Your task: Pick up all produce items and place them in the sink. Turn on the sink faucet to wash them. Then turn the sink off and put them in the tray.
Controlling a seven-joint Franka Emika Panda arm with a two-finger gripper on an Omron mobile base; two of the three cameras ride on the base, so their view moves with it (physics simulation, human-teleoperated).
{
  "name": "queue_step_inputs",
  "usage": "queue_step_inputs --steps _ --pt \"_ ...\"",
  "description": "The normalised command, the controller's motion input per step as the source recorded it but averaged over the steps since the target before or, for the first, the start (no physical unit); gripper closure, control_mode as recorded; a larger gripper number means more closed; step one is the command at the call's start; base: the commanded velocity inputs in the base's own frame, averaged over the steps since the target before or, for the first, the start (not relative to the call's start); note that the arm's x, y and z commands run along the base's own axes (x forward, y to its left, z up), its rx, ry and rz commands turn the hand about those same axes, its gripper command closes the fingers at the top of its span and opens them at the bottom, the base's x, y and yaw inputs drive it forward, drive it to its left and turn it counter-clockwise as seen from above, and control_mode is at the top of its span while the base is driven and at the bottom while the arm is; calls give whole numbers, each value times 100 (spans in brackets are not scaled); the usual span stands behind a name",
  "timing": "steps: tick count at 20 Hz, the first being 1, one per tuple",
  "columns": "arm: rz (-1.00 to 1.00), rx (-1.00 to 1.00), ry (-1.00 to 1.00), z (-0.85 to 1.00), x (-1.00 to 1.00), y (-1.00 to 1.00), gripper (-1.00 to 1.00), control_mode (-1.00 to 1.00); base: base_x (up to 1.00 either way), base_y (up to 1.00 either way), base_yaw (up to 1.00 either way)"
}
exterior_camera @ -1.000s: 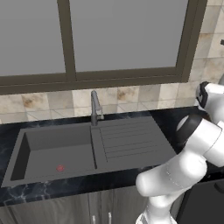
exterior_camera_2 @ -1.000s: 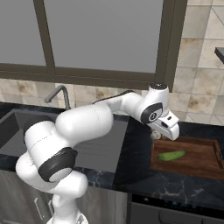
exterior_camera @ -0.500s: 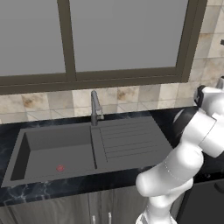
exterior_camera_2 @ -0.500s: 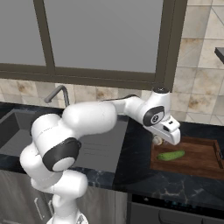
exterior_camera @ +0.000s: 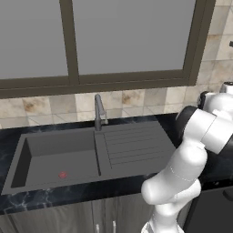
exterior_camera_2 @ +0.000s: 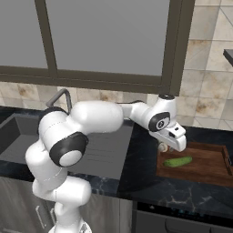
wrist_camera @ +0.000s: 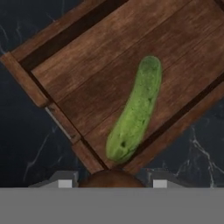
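One green cucumber (wrist_camera: 134, 109) on my screen, lying flat on the slats inside the one wooden tray (exterior_camera_2: 207, 160). In the hand view its lower end sits close to the tray's near rim, the other end angled toward the middle. Right base view shows it (exterior_camera_2: 178, 161) in the tray's left half.

One round tan-brown item (wrist_camera: 111, 179), sitting between the two fingertips (wrist_camera: 61, 180) at the bottom of the hand view. The pincer (exterior_camera_2: 164, 147) is closed on it, held just above the tray's left end; in the right base view a small pale lump shows under the hand there.

One sink (exterior_camera: 54, 157), basin bare apart from the red drain mark (exterior_camera: 63, 174), ridged drainboard (exterior_camera: 134, 145) to its right. One faucet (exterior_camera: 98, 111) behind the divide, no water visible. Black worktop (exterior_camera_2: 141, 175) carries both sink and tray, tray well apart to the sink's right.

Against half a second back: the hand has crept slightly rightward and lower toward the tray in the right base view. I see more of the upper arm in the left base view now. Cucumber unchanged in place. Grip width looks the same.
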Motion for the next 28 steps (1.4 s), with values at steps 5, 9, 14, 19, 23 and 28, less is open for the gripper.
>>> queue_step_inputs --steps 5,9,14,19,23,28 --pt "0 6 0 -15 39 -4 100 -100 0 0 0" --pt "0 3 0 -16 16 -21 100 -100 0 0 0" --pt "0 4 0 -17 0 -13 100 -100 0 0 0" --pt "0 5 -1 -14 3 0 100 -100 0 0 0" --pt "0 3 0 -23 2 0 100 -100 0 0 0" --pt "0 1 0 -23 2 0 100 -100 0 0 0"
